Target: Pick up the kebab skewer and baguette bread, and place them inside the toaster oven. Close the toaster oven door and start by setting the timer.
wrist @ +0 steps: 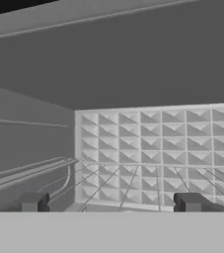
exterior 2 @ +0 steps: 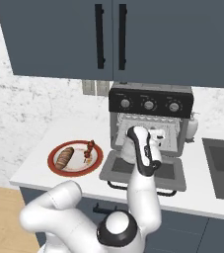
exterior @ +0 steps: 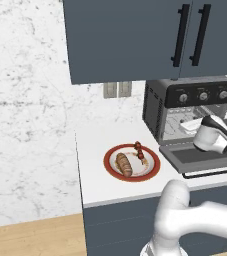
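On the counter's left, a red-rimmed plate [exterior: 114, 172] carries the baguette bread [exterior: 124, 164] with the kebab skewer [exterior: 139, 150] beside it. Rightward, the toaster oven [exterior 2: 150, 121] stands with its door [exterior 2: 145, 173] folded down; the gripper [wrist: 111, 202], jaws apart and empty, faces the oven's cavity.

White tabletop [exterior: 92, 187], red-rimmed plate [exterior: 112, 172] near its front edge. Blue-grey wall cabinets [exterior: 120, 40] overhead, black bar handles [exterior: 180, 35]. Marble backsplash [exterior: 25, 125] with wall outlets [exterior: 117, 89]. Dark sink [exterior 2: 222, 165] at right. Wood floor [exterior: 35, 239] lower left.
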Controlling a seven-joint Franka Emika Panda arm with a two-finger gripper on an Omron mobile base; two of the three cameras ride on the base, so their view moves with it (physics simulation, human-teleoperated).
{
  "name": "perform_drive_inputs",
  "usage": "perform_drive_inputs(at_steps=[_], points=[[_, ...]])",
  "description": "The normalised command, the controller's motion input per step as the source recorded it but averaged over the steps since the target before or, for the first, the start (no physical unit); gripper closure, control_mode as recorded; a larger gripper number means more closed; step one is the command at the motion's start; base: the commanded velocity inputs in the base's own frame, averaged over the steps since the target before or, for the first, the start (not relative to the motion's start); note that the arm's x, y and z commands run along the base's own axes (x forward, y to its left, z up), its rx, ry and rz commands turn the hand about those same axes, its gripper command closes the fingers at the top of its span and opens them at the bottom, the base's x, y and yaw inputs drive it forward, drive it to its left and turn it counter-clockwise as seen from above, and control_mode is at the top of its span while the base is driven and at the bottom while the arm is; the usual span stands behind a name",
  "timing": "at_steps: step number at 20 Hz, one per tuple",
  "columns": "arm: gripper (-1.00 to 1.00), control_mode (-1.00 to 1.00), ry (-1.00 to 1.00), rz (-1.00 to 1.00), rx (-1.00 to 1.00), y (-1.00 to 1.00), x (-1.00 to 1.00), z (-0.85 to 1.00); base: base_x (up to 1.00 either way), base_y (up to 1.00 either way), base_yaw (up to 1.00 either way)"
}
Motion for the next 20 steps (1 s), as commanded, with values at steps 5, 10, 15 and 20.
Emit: perform_drive_inputs(at_steps=[5,10,15,20], points=[[-1.00,-1.00,0.00,0.00,-0.08,0.00,0.27,0.00,0.00,0.00,0.00],[-1.00,-1.00,0.01,-0.03,-0.05,0.00,0.41,0.00,0.00,0.00,0.00],[-1.00,-1.00,0.04,-0.02,-0.04,0.00,0.46,0.00,0.00,0.00,0.00],[-1.00,-1.00,0.09,0.00,-0.05,-0.04,0.27,0.00,0.00,0.00,0.00]])
